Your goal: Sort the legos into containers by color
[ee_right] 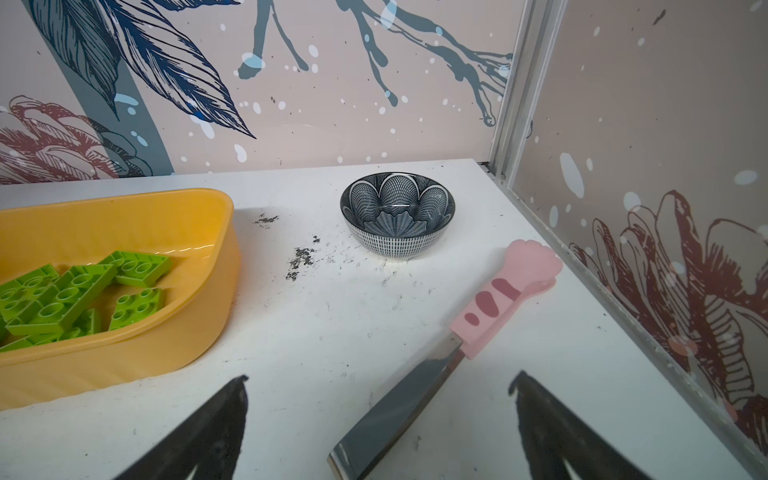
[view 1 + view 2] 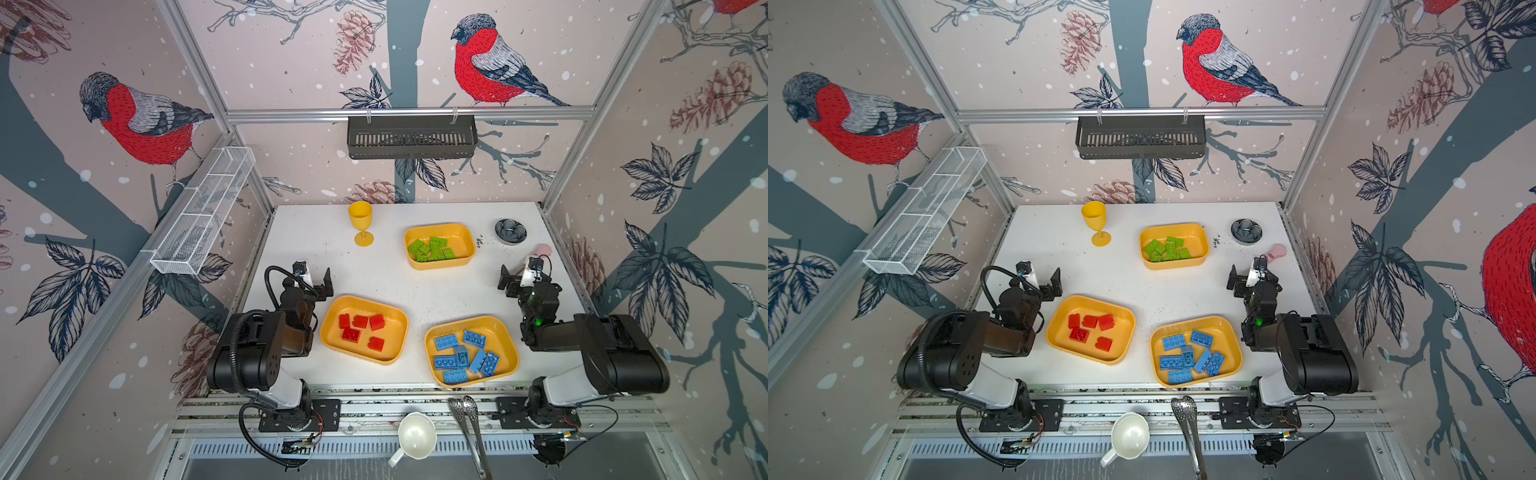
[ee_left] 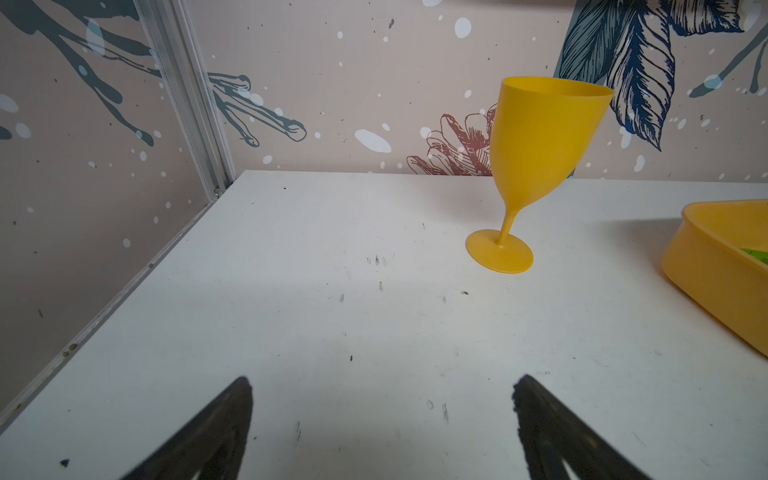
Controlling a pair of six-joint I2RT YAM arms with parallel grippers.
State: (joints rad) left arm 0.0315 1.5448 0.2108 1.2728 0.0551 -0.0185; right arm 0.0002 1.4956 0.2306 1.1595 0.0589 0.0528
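Three yellow-orange containers stand on the white table in both top views. The far one (image 2: 461, 232) holds the green legos (image 2: 432, 248), the near left one (image 2: 390, 353) the red legos (image 2: 360, 328), and the near right one (image 2: 505, 332) the blue legos (image 2: 461, 357). My left gripper (image 2: 318, 286) hovers open beside the red container's far left corner, with nothing between its fingers (image 3: 384, 380). My right gripper (image 2: 515, 278) is open at the right, beyond the blue container. In the right wrist view it (image 1: 380, 377) is over a knife blade, with green legos (image 1: 70, 291) in their container (image 1: 124, 374).
A yellow goblet (image 2: 360, 222) stands at the back left and a dark patterned bowl (image 2: 510, 231) at the back right. A knife with a pink paw handle (image 1: 498, 303) lies by the right wall. A white cup (image 2: 417, 434) and metal tongs (image 2: 469, 424) lie off the front edge.
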